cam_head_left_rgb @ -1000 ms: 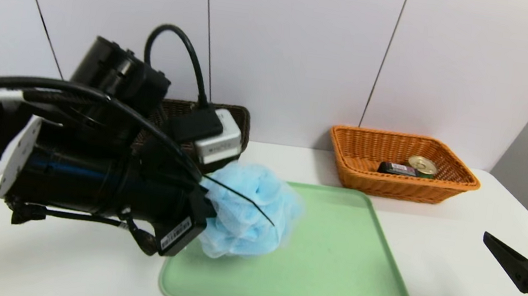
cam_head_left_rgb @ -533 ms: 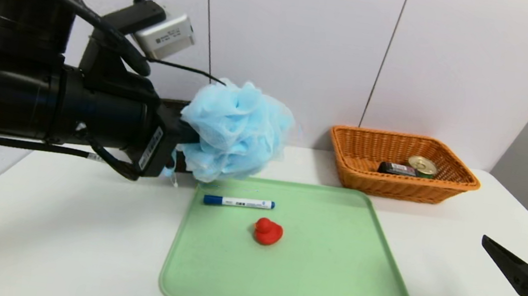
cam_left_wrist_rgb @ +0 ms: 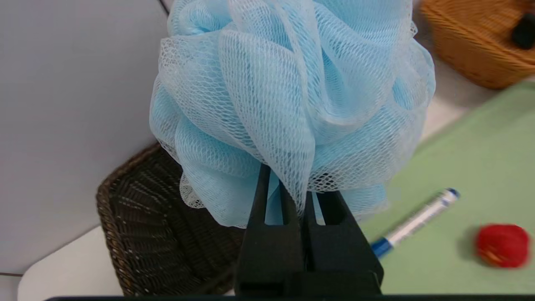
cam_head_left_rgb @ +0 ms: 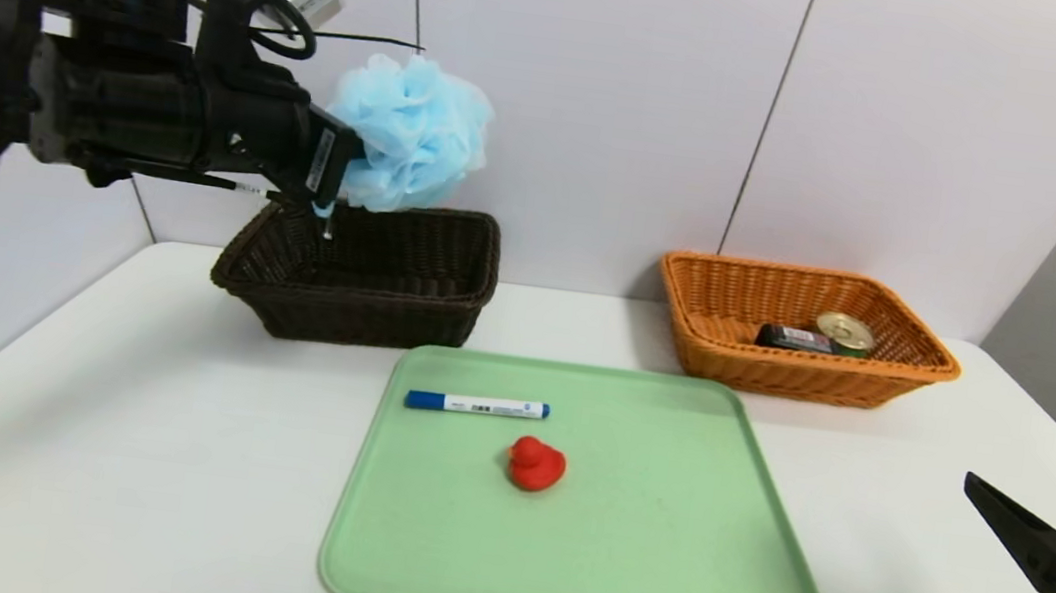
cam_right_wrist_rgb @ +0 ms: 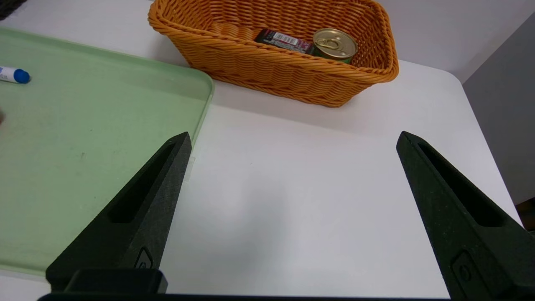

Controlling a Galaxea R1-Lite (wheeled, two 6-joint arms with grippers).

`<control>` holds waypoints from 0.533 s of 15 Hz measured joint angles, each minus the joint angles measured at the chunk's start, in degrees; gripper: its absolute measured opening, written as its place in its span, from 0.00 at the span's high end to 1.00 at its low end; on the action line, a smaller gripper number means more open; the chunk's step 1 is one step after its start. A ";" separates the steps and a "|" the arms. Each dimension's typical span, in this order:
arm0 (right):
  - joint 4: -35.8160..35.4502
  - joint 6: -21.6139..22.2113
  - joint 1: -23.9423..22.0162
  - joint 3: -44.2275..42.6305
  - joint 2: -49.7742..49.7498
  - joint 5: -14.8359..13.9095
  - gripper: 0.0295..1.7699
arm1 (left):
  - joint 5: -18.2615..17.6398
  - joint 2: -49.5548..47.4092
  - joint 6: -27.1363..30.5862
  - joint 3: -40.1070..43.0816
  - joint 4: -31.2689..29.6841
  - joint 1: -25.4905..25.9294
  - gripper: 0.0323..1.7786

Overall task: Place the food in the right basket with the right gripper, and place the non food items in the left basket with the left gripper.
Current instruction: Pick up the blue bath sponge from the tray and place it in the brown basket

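The left gripper (cam_left_wrist_rgb: 292, 188) hangs above the dark basket (cam_head_left_rgb: 370, 272), its jaws clamped on the blue pouf (cam_head_left_rgb: 405, 146), which is in the air over the basket's rear part, clear of the rim. That basket sits near the table's (cam_head_left_rgb: 116, 448) back edge, left of centre; nothing can be made out inside it. The orange basket (cam_head_left_rgb: 801, 330) stands at the back edge on the right, well apart from the dark one, holding the tin (cam_head_left_rgb: 846, 333) and the black box (cam_head_left_rgb: 793, 338) side by side. Between and in front of them lies the green tray (cam_head_left_rgb: 657, 554). On it the marker (cam_head_left_rgb: 476, 404) lies near the back left corner, parallel to the back edge; the red duck (cam_head_left_rgb: 536, 464) is just in front of it, apart. The right gripper (cam_right_wrist_rgb: 292, 142) waits over bare table by the right edge, jaws spread wide, holding nothing.
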 joint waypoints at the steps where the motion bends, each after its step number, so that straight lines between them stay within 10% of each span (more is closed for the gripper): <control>1: 0.00 0.11 0.00 0.13 -0.07 0.00 0.04 | 0.02 2.79 0.33 -0.39 -3.36 2.29 0.97; 8: 0.00 0.12 0.00 0.22 0.06 0.00 0.04 | 0.20 17.65 8.50 -6.25 -7.58 13.63 0.97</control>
